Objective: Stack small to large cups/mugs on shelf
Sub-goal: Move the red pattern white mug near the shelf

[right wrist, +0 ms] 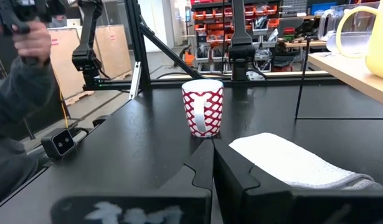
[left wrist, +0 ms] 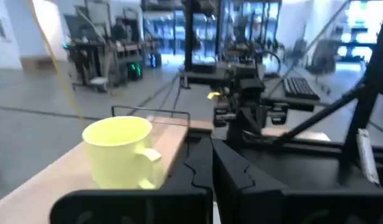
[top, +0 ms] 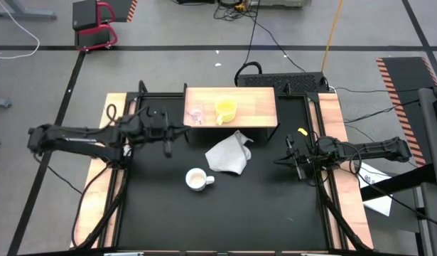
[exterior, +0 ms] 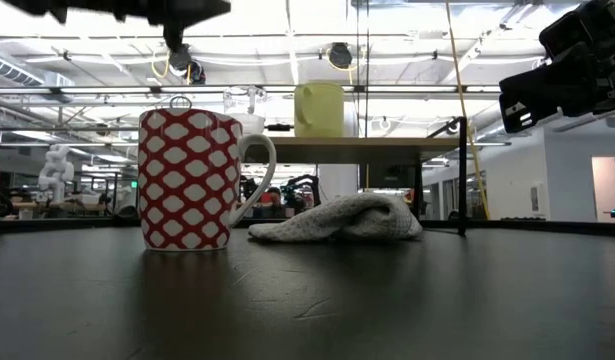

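- The white patterned mug [top: 196, 179], red lattice on white, stands upright on the black worktop [top: 261, 213], between the two claws and nearer the front edge than either.
- The yellow cup [top: 226, 109] and clear glass cup [top: 196, 114] sit on the light-wood shelf [top: 257, 107], just beyond the left claw [top: 168, 131].
- Left claw hovers beside the shelf's corner, fingers pressed together.
- Right claw [top: 295, 159], fingers also closed, hangs over open worktop; the grey-white cloth [top: 228, 156] lies between it and the mug.
- A person's sleeve [right wrist: 17, 93] shows beyond the table.

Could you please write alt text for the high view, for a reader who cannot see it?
Seen from above, a yellow cup and a clear glass cup stand on a wooden shelf, while a white patterned mug and a grey-white cloth rest on the black tabletop. The left gripper and right gripper hold nothing.
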Motion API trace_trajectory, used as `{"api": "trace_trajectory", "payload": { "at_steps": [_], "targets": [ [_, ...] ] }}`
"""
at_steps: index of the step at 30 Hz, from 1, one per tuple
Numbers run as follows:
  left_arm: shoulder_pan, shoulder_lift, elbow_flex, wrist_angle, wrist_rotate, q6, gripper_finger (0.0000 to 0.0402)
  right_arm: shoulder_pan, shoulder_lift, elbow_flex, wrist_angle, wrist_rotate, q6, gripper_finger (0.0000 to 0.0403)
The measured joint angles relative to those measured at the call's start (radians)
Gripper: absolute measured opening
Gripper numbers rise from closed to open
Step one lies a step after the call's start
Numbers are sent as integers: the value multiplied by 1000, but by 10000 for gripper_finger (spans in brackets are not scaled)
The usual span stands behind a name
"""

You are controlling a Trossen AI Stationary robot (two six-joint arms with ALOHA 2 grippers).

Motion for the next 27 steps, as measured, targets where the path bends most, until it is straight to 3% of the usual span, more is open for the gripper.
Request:
{"api": "trace_trajectory", "payload": {
  "at_steps": [5, 13, 22, 27],
  "targets": [
    [37, 0, -155, 228, 146, 34, 0, 0, 0, 0, -5, 0, 1, 0],
    [101, -78, -283, 366, 184, 3, 0, 0, 0, 0, -7, 0, 1, 0],
    [91, -246, -405, 363, 174, 24, 0, 0, 0, 0, -7, 0, -21, 0],
    [85, -285, -480, 418, 56, 57, 0, 0, 0, 0, -1, 0, -20, 0]
  ]
}}
